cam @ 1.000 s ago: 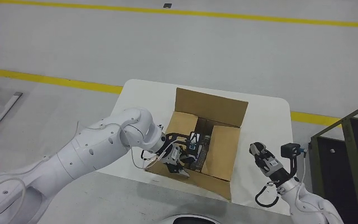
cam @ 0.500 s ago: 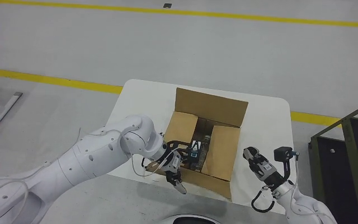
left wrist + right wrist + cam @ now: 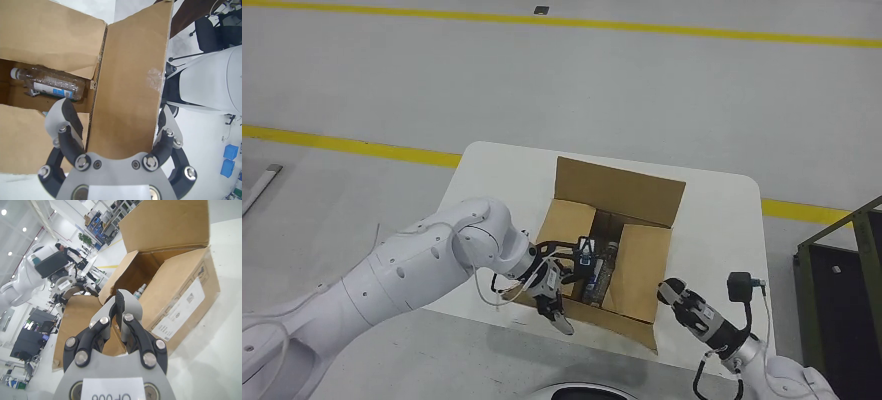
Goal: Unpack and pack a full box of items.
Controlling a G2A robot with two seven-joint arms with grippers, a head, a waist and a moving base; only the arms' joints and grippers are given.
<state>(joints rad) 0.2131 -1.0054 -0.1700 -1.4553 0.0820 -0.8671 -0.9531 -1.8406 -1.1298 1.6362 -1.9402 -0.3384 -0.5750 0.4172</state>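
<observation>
**Top view, centre of frame:** the cardboard box [image 3: 642,262] is sitting on the white table [image 3: 722,200] with its side flaps folded in over the opening. The far flap is standing up toward the upper edge of the frame.

**Top view, lower centre:** my left gripper [image 3: 564,290] is hanging at the box's lower left corner with my fingers spread wide.

**Left wrist view:** I am straddling the near flap [image 3: 130,75], the one at the box's lower edge in the top view. One fingertip is reaching inside the box and the other is lying just past the flap's free edge. I am gripping nothing, and I cannot tell whether my pads are touching the cardboard. A clear plastic bottle [image 3: 51,85] with a white cap and a blue-and-white label is lying on its side on the box floor, just beyond my inner fingertip.

**Top view, lower right:** my right gripper [image 3: 674,295] is hovering just beside the box's lower right corner.

**Right wrist view:** my right fingers are pressing together, pad against pad, holding nothing and pointing toward the box. A small spray bottle [image 3: 140,290] is showing inside the opening, close to the box wall
</observation>
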